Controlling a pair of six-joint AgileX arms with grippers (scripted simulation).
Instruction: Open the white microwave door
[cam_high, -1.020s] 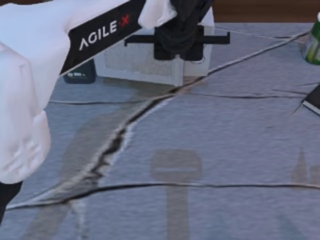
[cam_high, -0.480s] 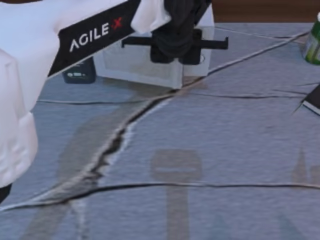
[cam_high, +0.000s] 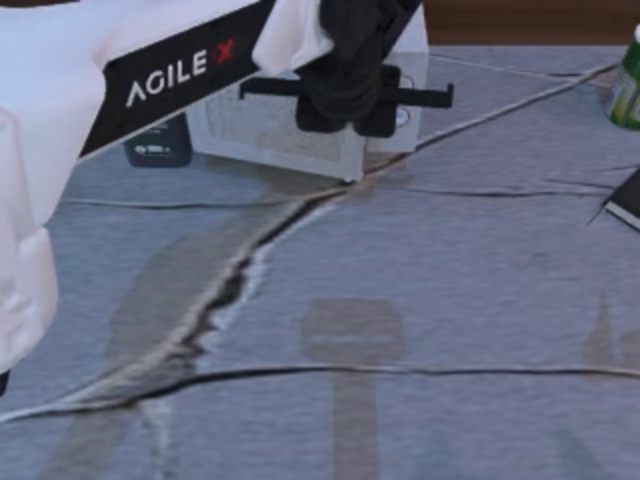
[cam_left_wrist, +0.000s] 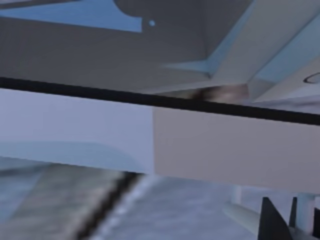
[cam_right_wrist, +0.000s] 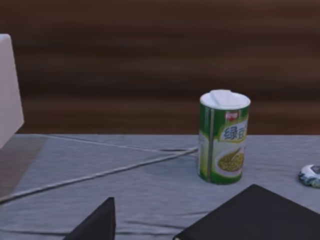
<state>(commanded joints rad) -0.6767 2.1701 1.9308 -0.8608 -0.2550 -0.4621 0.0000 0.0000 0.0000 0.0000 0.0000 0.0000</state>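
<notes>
The white microwave (cam_high: 300, 135) sits at twelve o'clock; my left gripper (cam_high: 345, 100) is at its door (cam_high: 285, 140), finger state indiscernible.

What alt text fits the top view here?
From above, the left arm reaches across to the white microwave at the table's far edge, its left gripper at the door. A green can stands far right.

- One white microwave (cam_high: 300, 135), with one door (cam_high: 275, 135)
- One green can (cam_right_wrist: 223, 136)
- One dark bottle (cam_high: 160, 145), perhaps, half hidden
- One black flat slab (cam_right_wrist: 255, 215)
</notes>
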